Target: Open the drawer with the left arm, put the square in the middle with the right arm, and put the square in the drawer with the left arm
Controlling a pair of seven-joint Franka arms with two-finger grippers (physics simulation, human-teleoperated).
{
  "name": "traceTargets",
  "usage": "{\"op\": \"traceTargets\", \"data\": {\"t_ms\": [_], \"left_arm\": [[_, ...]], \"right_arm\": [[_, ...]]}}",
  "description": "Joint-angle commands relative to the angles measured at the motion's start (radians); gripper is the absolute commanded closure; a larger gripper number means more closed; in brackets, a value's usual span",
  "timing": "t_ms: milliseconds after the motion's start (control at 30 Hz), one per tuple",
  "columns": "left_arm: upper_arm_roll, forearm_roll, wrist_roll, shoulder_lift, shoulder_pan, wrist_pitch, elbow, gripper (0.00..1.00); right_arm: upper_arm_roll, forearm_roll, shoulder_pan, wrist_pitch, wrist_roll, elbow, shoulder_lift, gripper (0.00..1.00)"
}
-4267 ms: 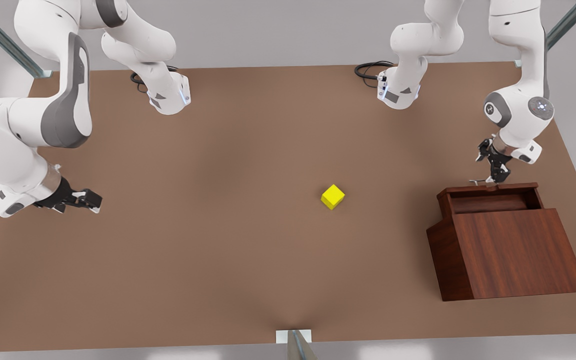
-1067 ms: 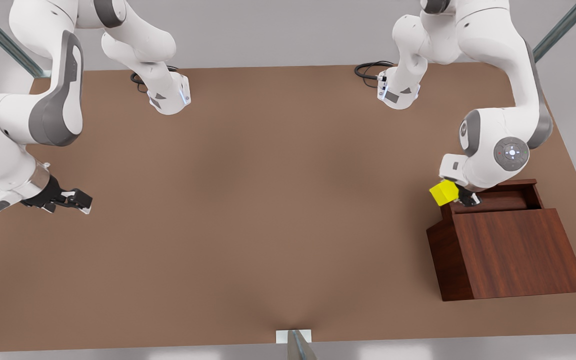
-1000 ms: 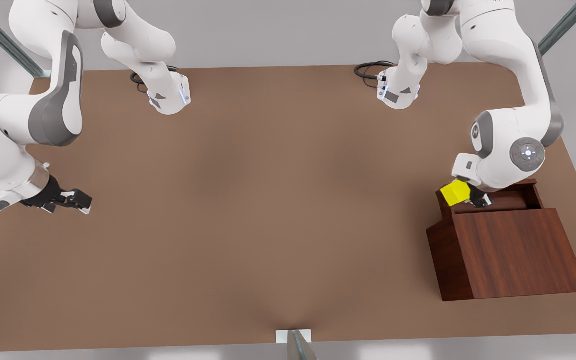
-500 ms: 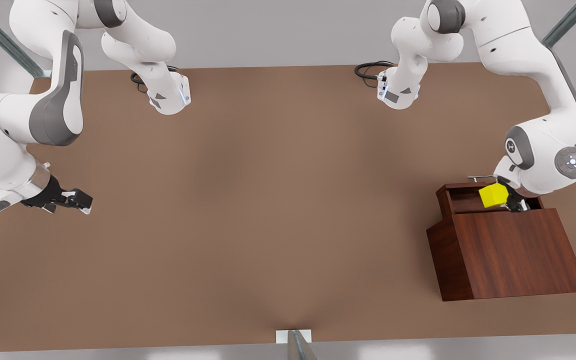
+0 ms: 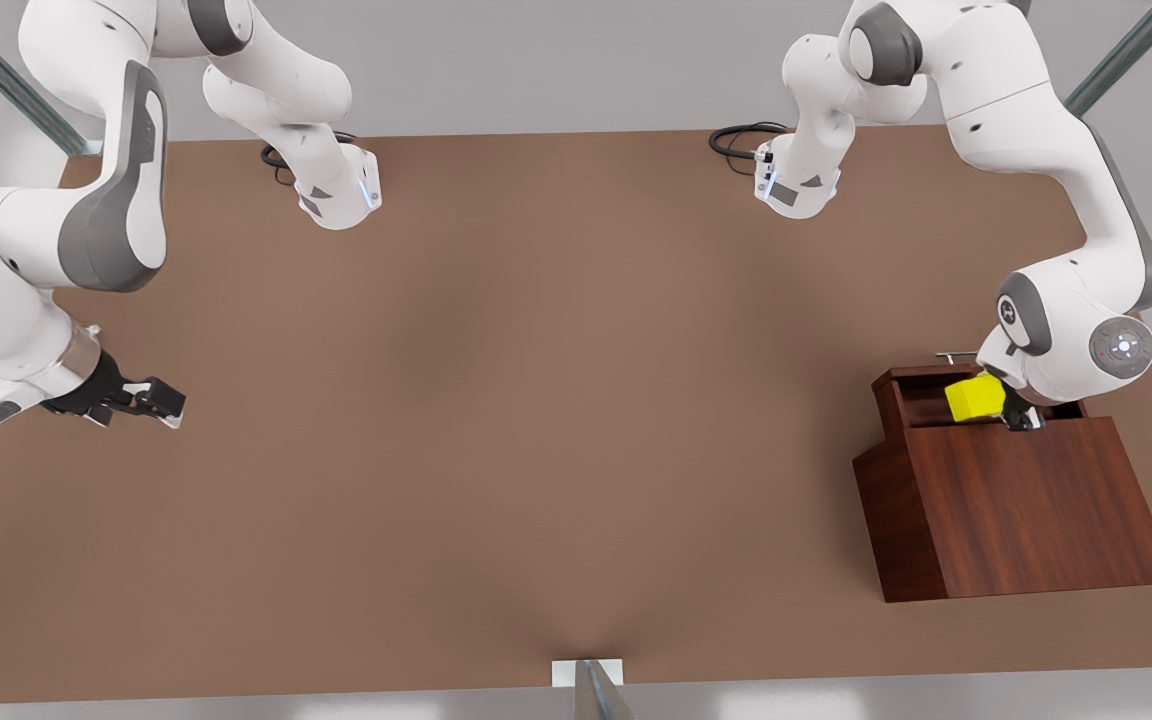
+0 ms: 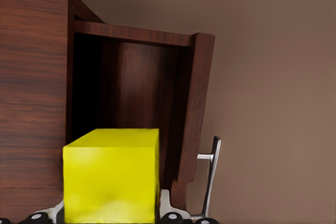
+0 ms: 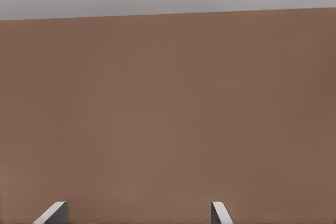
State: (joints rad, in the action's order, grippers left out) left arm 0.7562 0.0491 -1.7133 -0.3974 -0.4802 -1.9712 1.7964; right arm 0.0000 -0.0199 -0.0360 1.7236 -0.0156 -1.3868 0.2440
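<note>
**Cube held over the open drawer, release not yet made**

With the drawer (image 5: 976, 402) pulled out of the wooden box (image 5: 1026, 505) near the desk's edge on the front view's right, the opening step reads as done. The left gripper (image 5: 1014, 415) is clamped on the square (image 5: 972, 399), which hangs over the drawer cavity; no yellow rests on the desk (image 5: 536, 400). Judged from this, the mid-desk hand-over is past and only lowering and release remain.

The right gripper (image 5: 151, 400) waits near the desk's edge on the front view's left, fingers spread and holding nothing.

View differences: the left wrist view shows the square (image 6: 111, 176) close up against the dark drawer interior (image 6: 126, 87), plus the silver handle (image 6: 211, 174) beside the drawer front. The front view gives the whole layout and both arms. The right wrist view shows bare desk (image 7: 168, 108) between two parted fingertips (image 7: 52, 212).
</note>
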Motion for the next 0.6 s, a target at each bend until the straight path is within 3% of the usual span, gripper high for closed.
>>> {"op": "traceTargets", "data": {"t_ms": [0, 167, 267, 367, 433, 500, 567], "left_arm": [[0.000, 0.006, 0.000, 0.000, 0.000, 0.000, 0.000, 0.00], [0.012, 0.066, 0.024, 0.012, -0.005, 0.014, -0.003, 0.00], [0.011, 0.072, 0.466, 0.058, -0.006, 0.205, -0.109, 0.00], [-0.020, 0.178, 1.084, 0.140, -0.024, 0.239, -0.176, 0.00], [-0.225, 0.158, 1.423, 0.178, 0.050, 0.232, -0.236, 0.00], [-0.595, 0.028, 1.606, 0.210, 0.321, 0.230, -0.279, 0.00], [-0.730, -0.052, 1.647, 0.232, 0.391, 0.161, -0.267, 0.00]], "right_arm": [[-0.002, -0.002, 0.001, -0.001, -0.001, 0.000, 0.000, 0.00], [0.000, 0.000, -0.001, 0.001, 0.000, -0.001, 0.001, 0.00], [0.000, 0.000, -0.001, 0.001, 0.000, -0.001, 0.001, 0.00], [0.000, 0.000, 0.001, -0.001, -0.001, -0.001, 0.000, 0.00], [0.000, -0.002, 0.001, -0.001, 0.000, 0.000, 0.000, 0.00], [0.000, 0.000, -0.001, 0.001, -0.001, 0.000, 0.000, 0.00], [0.000, 0.000, -0.001, 0.001, -0.001, -0.001, 0.000, 0.00]]}}
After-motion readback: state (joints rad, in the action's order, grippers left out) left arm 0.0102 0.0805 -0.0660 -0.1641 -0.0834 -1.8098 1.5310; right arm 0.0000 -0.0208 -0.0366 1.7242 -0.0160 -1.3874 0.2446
